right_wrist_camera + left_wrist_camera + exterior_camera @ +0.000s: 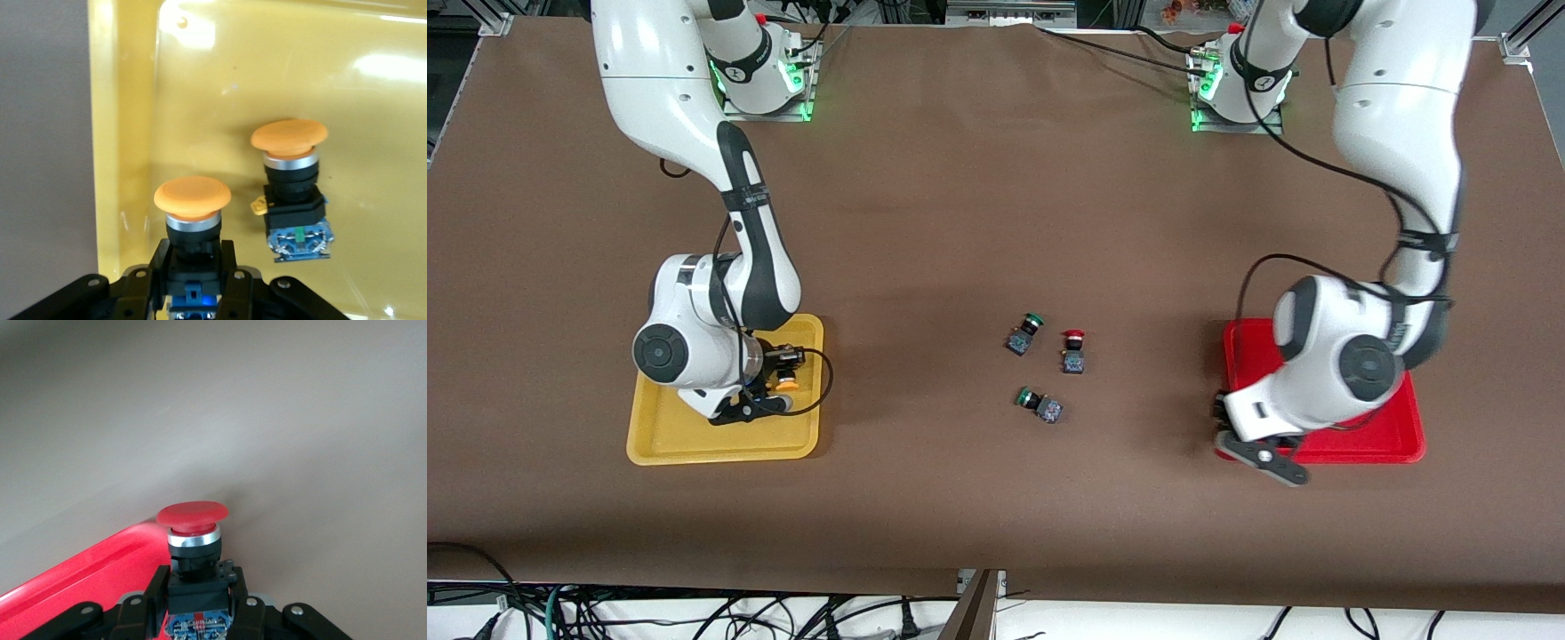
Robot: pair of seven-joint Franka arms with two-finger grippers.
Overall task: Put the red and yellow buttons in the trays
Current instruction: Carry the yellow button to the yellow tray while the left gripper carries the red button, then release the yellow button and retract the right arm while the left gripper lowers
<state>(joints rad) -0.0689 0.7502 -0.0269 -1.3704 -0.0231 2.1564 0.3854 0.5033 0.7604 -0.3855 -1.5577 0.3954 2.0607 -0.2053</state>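
Observation:
My right gripper [193, 263] is shut on the dark body of a yellow button [192, 199], cap pointing away, low over the yellow tray [220, 80] near its rim. A second yellow button [291, 152] lies in that tray beside it. My left gripper [199, 587] is shut on a red button [193, 519] at the edge of the red tray [80, 570], over its rim toward the table's middle. In the front view another red button [1073, 348] stands on the table between the yellow tray [694, 440] and the red tray [1387, 436].
Two green-capped buttons [1025, 332] [1039, 404] lie beside the loose red button, mid-table. The brown table cloth [960, 222] spreads wide around them. Both arm bases stand along the table edge farthest from the front camera.

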